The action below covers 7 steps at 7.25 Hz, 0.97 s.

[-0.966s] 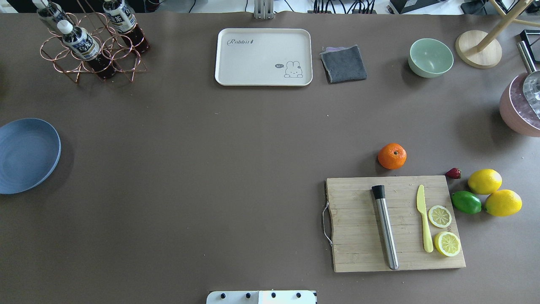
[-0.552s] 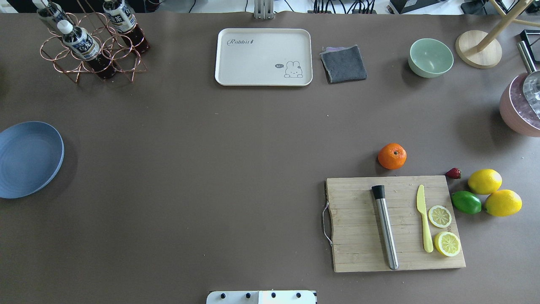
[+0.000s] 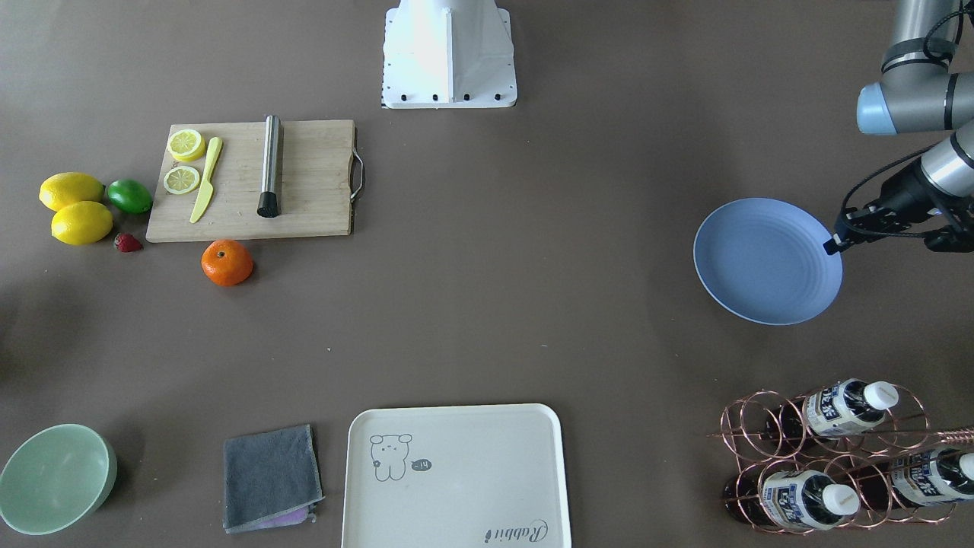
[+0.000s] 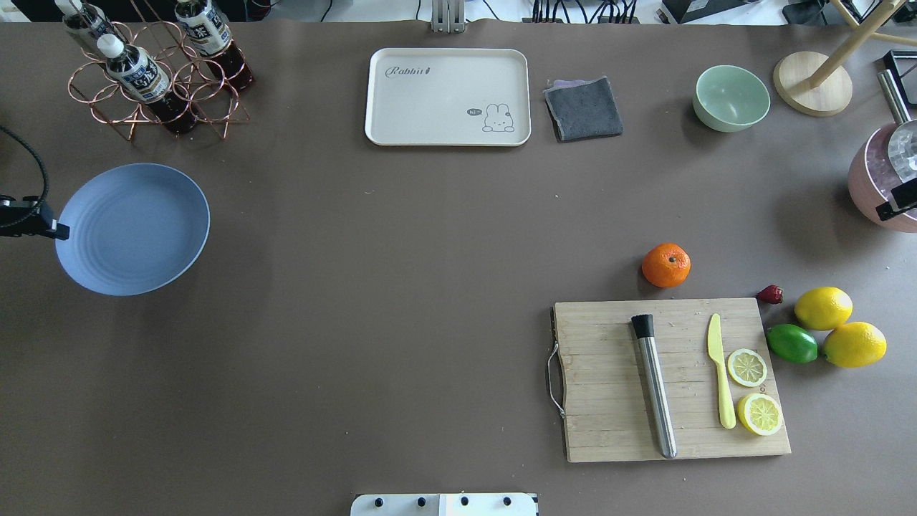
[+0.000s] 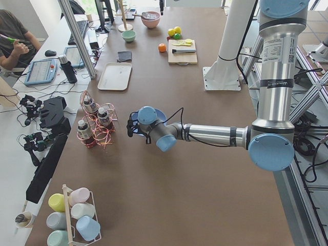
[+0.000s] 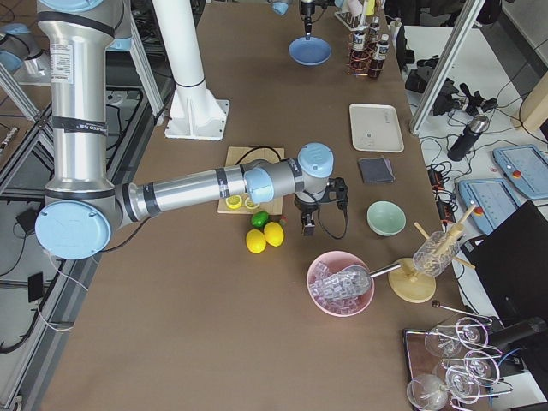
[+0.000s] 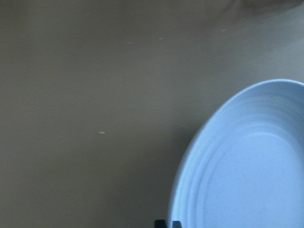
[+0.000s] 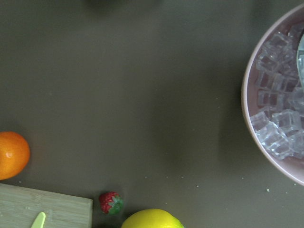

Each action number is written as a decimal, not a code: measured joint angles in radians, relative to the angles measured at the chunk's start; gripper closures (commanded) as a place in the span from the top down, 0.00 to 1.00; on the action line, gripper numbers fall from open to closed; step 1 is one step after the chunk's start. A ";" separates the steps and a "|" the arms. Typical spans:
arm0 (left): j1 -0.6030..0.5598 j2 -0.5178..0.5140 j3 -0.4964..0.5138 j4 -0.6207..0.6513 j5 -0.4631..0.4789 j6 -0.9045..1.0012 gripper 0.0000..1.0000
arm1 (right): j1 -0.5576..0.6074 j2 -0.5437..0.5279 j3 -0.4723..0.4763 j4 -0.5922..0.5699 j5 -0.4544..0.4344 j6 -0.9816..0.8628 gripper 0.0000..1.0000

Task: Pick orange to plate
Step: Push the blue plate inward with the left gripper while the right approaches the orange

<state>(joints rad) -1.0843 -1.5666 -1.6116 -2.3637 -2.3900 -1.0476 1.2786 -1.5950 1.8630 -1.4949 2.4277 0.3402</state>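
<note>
- The plate (image 4: pixel 143 244) is sitting farther in over the table (image 4: pixel 401 287) than a moment ago. Then the overhead view's left edge was cutting it off, and now it is showing whole, near the copper bottle rack (image 4: pixel 154 86).
- The left gripper (image 4: pixel 61 231), out of the overhead view before, is now reaching in from that left edge.
- A tip of the right gripper (image 6: pixel 306 224) is now poking in at the overhead view's right edge, by the pink bowl of ice cubes (image 4: pixel 870 193).
- The left fingers are pinching the plate's rim on the side toward the table's end, and holding nothing else.
- The right gripper is hanging over bare table between the strawberry (image 8: pixel 111 203) and the ice bowl, touching nothing. How far its fingers are spreading cannot be told.
- The orange (image 4: pixel 666 264) is resting where it was, on the table just beyond the cutting board (image 4: pixel 609 401), well apart from the plate.
</note>
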 measured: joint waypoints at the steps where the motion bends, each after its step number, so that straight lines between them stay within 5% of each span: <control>1: 0.074 -0.003 -0.088 0.000 0.036 -0.140 0.00 | -0.057 0.031 0.020 0.015 -0.003 0.101 1.00; 3: 0.274 -0.053 -0.199 0.002 0.199 -0.383 0.00 | -0.199 0.083 0.025 0.133 -0.063 0.345 1.00; 7: 0.611 -0.272 -0.215 0.138 0.539 -0.591 0.00 | -0.446 0.145 0.006 0.226 -0.262 0.589 1.00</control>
<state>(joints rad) -0.4736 -1.8387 -1.8269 -2.2254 -1.8510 -1.6384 0.8330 -1.4496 1.8692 -1.2690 2.1654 0.9289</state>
